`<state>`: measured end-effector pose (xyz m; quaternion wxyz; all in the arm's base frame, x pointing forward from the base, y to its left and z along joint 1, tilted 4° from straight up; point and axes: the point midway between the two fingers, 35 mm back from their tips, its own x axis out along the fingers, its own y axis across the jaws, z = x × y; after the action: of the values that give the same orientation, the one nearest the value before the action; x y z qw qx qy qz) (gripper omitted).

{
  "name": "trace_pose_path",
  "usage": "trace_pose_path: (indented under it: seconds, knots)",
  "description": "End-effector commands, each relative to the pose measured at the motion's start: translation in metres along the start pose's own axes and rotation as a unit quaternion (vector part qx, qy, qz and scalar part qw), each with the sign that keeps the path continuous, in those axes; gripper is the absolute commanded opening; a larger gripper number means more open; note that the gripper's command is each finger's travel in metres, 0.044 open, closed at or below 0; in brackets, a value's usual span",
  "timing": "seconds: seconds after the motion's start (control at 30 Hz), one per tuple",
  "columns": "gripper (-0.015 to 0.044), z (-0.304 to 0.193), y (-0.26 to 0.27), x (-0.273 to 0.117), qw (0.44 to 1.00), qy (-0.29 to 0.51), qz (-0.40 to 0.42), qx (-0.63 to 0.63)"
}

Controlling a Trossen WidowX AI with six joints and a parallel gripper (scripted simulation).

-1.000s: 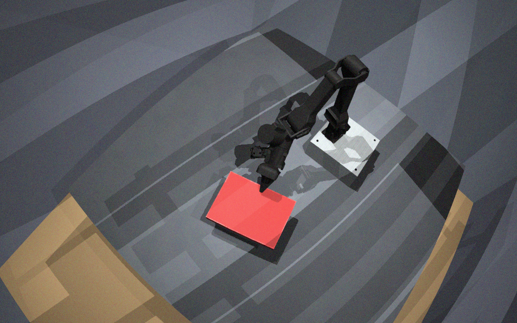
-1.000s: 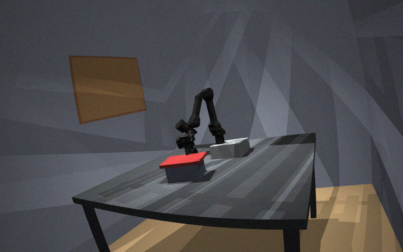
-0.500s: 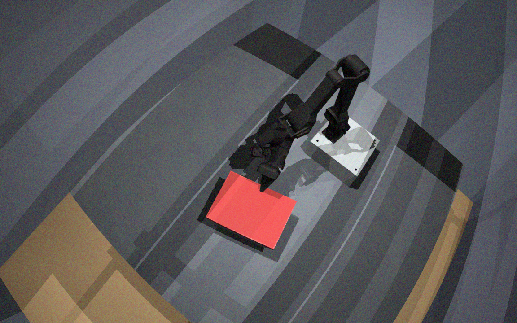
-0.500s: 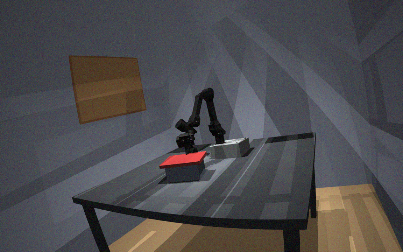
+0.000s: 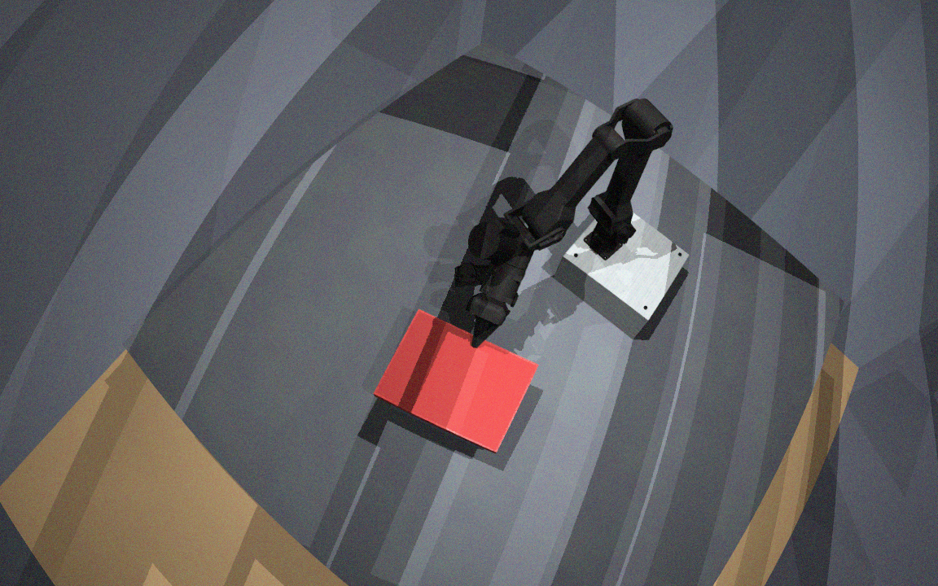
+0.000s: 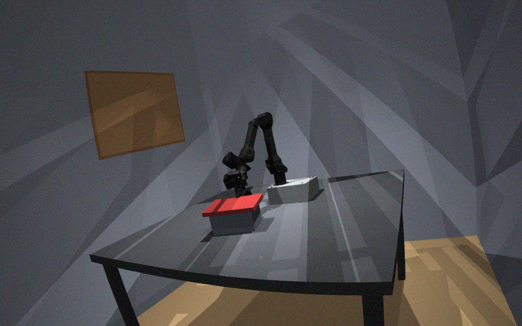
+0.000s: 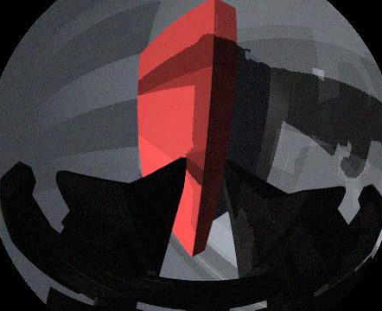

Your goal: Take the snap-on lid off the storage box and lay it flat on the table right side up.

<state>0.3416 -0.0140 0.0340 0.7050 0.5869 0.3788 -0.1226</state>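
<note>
The red lid lies over the top of the dark blue-grey storage box, right side up. The box stands on the table. My gripper is shut on the lid's rim, at the middle of the long side facing the robot base. In the wrist view one finger is over the lid's top face and the other is on the box side of the rim. The lid looks close to level. I cannot tell whether the gripped edge is slightly raised. The inside of the box is hidden.
The pale robot base block stands behind the box, to the right in the top and exterior views. The dark table has its front edge nearest in the exterior view. A brown panel hangs on the wall.
</note>
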Motion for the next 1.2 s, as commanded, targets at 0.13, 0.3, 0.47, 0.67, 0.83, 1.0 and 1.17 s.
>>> trace_pose_path:
  seconds: [0.13,0.3,0.47,0.67,0.83,1.0,1.17]
  knots:
    - [0.0000,0.0000,0.0031,-0.0026,1.000,-0.001,0.002,0.000]
    - [0.0000,0.0002,0.0040,-0.0032,1.000,-0.001,0.002,0.000]
    - [0.0000,0.0003,0.0030,-0.0023,1.000,-0.001,0.001,0.000]
    - [0.0000,0.0003,0.0034,-0.0019,1.000,-0.001,0.001,0.000]
    - [0.0000,0.0003,0.0037,-0.0015,1.000,-0.001,0.001,0.000]
    - [0.0000,0.0003,0.0039,-0.0013,1.000,-0.001,0.001,0.000]
    - [0.0000,0.0003,0.0042,-0.0009,1.000,-0.001,0.001,0.000]
